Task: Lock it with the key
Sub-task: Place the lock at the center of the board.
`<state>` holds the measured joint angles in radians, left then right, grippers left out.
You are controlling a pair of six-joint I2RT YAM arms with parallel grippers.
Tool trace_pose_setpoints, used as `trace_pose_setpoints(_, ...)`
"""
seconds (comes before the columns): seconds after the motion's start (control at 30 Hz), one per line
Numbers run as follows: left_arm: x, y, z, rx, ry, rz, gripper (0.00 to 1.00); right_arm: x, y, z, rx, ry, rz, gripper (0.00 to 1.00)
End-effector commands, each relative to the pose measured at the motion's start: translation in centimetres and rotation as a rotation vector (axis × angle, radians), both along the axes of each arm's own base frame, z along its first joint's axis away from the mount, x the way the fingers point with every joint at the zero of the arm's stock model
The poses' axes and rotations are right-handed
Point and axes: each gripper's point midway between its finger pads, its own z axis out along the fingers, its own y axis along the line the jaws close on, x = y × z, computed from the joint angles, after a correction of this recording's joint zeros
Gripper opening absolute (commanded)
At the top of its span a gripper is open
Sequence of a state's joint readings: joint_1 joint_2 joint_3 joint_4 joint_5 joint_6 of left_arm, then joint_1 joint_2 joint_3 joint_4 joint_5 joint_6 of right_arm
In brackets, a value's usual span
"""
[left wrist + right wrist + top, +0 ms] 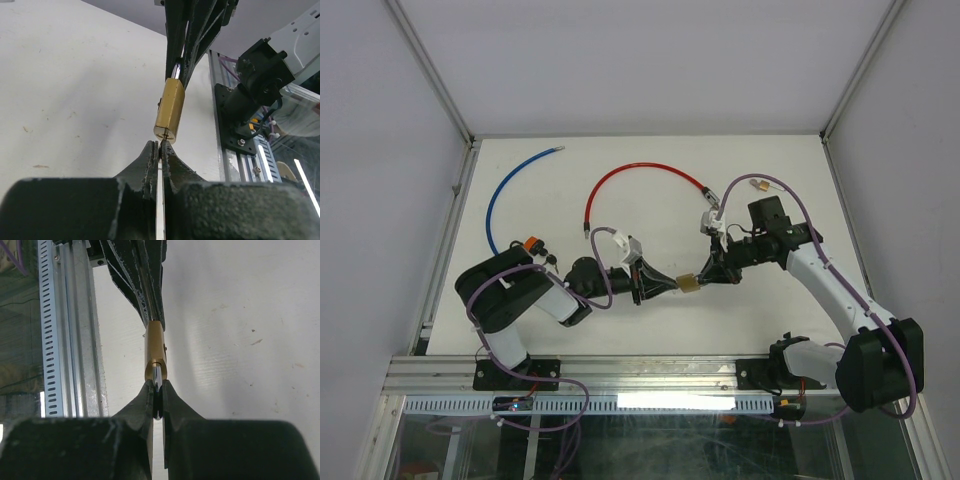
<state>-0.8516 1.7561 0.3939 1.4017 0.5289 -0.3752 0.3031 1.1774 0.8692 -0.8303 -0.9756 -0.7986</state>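
The brass padlock (688, 284) is found just off the centre of the worktop (650, 325), toward 5 o'clock, carried between both claws. The left claw (672, 283), at the padlock's 9 o'clock, is closed tight on the key (160, 190), whose tip is met with the keyhole end. The right claw (705, 277), at 3 o'clock, is clamped on the shackle (157, 374).

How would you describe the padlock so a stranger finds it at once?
On the white table, look near the middle, where the left gripper and right gripper meet. The padlock is held between them: a short brass block, unlike the red cable and blue cable.
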Motion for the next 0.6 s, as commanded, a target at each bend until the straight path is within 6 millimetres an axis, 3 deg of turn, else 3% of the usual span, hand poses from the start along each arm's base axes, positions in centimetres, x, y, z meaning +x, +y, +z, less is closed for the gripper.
trace_pose_setpoints(0.0,-0.9,0.5,0.3,-0.001,-0.131,-0.025,0.00,0.2,0.8,1.7,0.076,-0.044,0.033,0.00)
trace_pose_setpoints(0.3,0.2,4.1,-1.8,0.095,-0.136,0.071,0.00,0.3,0.7,2.0,0.073,-0.049,0.028,0.00)
trace_pose_setpoints(0.57,-0.1,5.3,-1.2,0.059,-0.118,0.091,0.00,0.9,0.5,2.1,0.064,-0.060,0.003,0.00)
